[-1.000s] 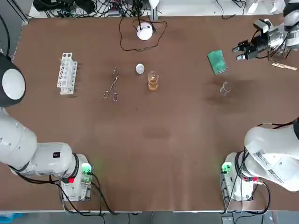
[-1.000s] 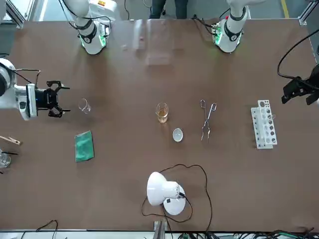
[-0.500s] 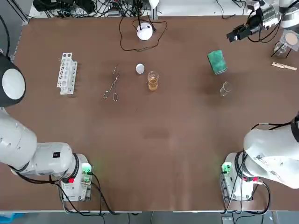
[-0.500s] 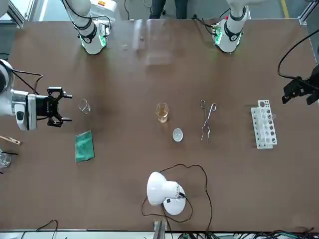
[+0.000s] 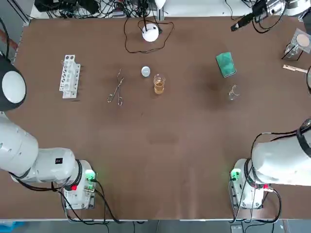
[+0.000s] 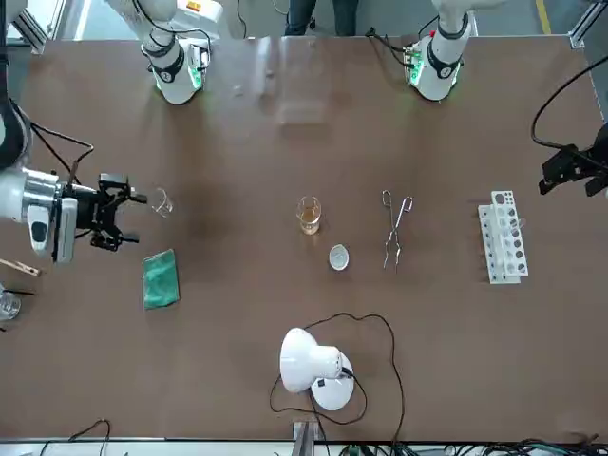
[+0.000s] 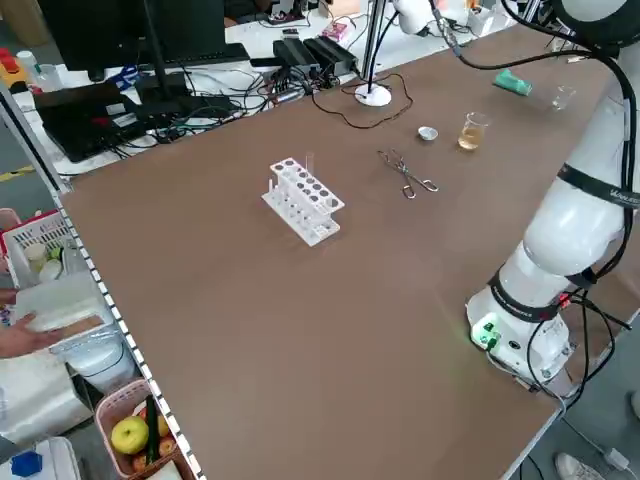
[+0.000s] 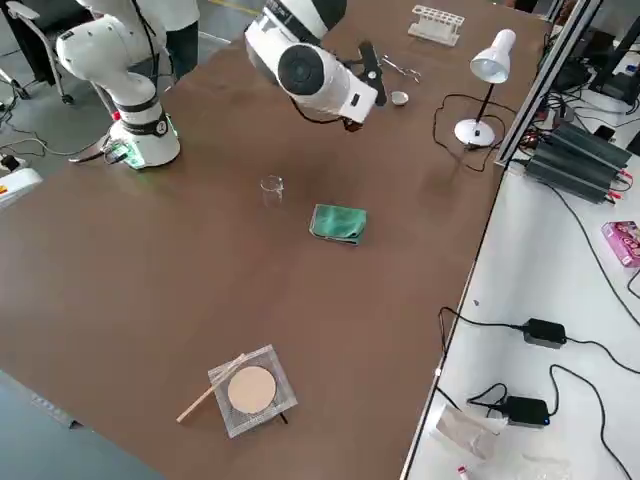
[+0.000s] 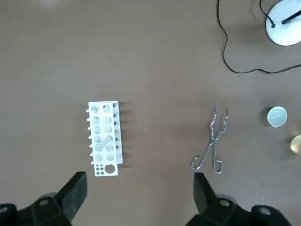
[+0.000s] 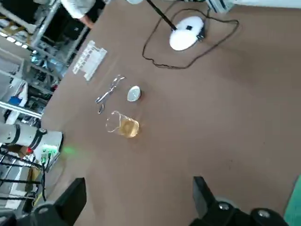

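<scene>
Top view: the right gripper (image 5: 240,24) hangs over the far right corner of the brown table (image 5: 160,145), beyond the green cloth (image 5: 225,64). The small glass (image 5: 234,92) stands empty near the cloth, on the side towards the bases. A wire mesh pad (image 5: 302,41) and a wooden stick (image 5: 295,69) lie at the right edge. Front view: this alone shows both claws. The right gripper sits level with the glass and cloth and touches neither, its fingers spread and holding nothing. The left gripper (image 6: 560,171) hangs at the robot's left edge, near the test tube rack (image 6: 503,237). Left side view: a monitor (image 7: 130,30) and cables fill a bench beyond the table, and a basket (image 7: 125,440) holding an apple stands beside the table. Right side view: it confirms that the glass is upright and the cloth folded flat, apart from each other, with the right gripper well above them. Left wrist view: the fingers (image 9: 75,188) stand wide apart and empty, high over the rack and the tongs (image 9: 211,141). Right wrist view: the fingers are likewise wide open over bare table. Farther off are a beaker of amber liquid (image 10: 123,126), a small round dish (image 10: 134,93) and the lamp (image 10: 186,38) with its looped cord.
</scene>
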Controlling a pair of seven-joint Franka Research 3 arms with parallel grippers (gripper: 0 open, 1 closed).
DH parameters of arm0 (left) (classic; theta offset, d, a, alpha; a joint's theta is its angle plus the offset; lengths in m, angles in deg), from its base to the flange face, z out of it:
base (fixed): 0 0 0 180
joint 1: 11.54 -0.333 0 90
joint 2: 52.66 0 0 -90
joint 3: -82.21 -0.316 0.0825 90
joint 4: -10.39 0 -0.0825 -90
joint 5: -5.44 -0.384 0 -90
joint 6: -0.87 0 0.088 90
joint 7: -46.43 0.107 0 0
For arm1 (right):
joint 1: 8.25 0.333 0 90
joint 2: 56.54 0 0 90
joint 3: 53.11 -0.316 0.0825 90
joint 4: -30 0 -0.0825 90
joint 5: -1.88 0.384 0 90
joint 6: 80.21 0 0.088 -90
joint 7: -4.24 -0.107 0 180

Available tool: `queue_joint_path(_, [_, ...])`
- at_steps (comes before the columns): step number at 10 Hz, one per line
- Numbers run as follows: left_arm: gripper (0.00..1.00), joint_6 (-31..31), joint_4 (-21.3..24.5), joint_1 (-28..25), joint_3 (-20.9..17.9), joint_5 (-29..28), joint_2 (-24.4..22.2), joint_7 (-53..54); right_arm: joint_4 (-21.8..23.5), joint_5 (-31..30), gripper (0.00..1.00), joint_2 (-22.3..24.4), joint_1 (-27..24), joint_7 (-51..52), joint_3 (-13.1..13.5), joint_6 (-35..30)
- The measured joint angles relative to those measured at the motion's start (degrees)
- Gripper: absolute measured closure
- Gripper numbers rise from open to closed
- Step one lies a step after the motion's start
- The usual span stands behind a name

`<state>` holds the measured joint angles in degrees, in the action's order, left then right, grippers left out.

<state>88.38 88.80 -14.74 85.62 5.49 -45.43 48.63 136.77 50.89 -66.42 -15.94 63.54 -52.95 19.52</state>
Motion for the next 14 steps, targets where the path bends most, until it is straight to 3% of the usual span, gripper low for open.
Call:
queue_joint_path(1, [0.0, -0.1, 0.0, 0.0, -0.1, 0.0, 0.0, 0.0, -0.6, -2.8, 0.0, 0.8, 6.0, -6.7, 4.7, 1.3])
queue_joint_path(2, [0.0, -0.1, 0.0, 0.0, -0.1, 0.0, 0.0, 0.0, -1.8, -6.1, 0.0, 1.6, 9.9, -14.0, 6.9, 2.1])
queue_joint_path(8, [0.0, -0.1, 0.0, 0.0, -0.1, 0.0, 0.0, 0.0, -10.1, -25.7, 0.0, 3.9, 16.6, -40.9, 8.0, 0.4])
queue_joint_path(14, [0.0, -0.1, 0.0, 0.0, -0.1, 0.0, 0.0, 0.0, -20.7, -36.1, 0.0, 4.0, 16.7, -47.9, 9.8, -7.3])
